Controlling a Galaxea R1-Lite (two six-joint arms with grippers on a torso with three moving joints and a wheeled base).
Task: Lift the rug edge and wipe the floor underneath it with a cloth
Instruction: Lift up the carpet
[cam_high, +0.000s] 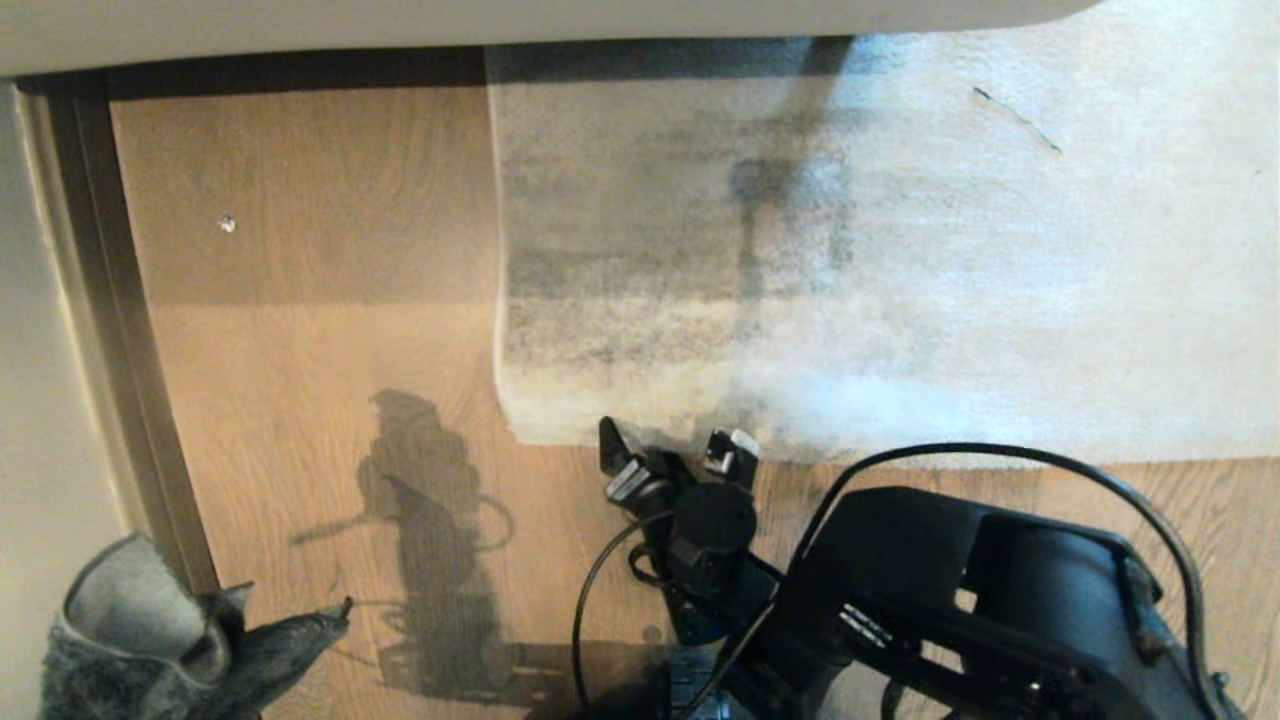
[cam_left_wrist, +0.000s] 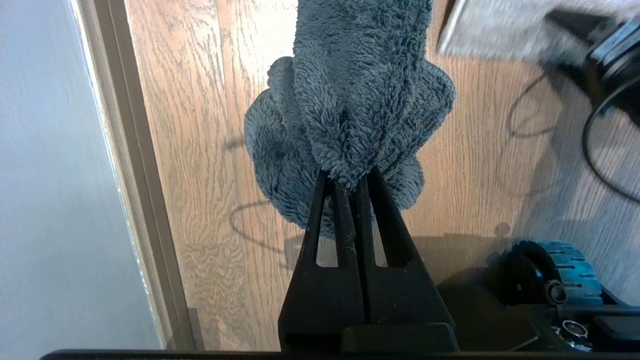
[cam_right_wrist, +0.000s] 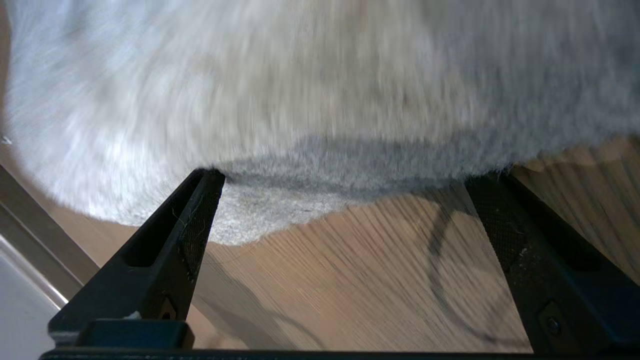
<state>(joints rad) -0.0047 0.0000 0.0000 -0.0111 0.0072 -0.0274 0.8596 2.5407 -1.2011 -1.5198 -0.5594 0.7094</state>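
Across the upper right of the head view lies the grey-beige rug, and the rug edge (cam_high: 640, 440) runs along its near border, ending in a square corner at about the middle of the frame, flat on the floor (cam_high: 300, 330). The floor is light brown wood-grain planking that fills the left and bottom of that view, with a small pale speck (cam_high: 227, 223) on it in the upper left. Just below the rug's near border, at lower centre, the right gripper (cam_high: 672, 452) points at the border with its two black fingers spread wide and nothing between them; its fingertips sit right at the border, and whether they touch it cannot be told. From the right wrist view the same wide-spread fingers (cam_right_wrist: 195, 220) frame the blurred rug border (cam_right_wrist: 280, 220) with bare planks between them. A black cable (cam_high: 1000, 460) loops over the right arm at lower right. At the lower left corner of the head view the cloth (cam_high: 150, 640), dark grey and fluffy with a lighter side, hangs bunched up. The left wrist view shows the left gripper (cam_left_wrist: 350, 182) pinched tight on a fold of that cloth (cam_left_wrist: 350, 100), above the planks and well apart from the rug. A pale wall with a brown skirting strip (cam_high: 110, 330) runs down the left side, and a dark wheel (cam_left_wrist: 555, 272) of the base shows at the lower right of the left wrist view.
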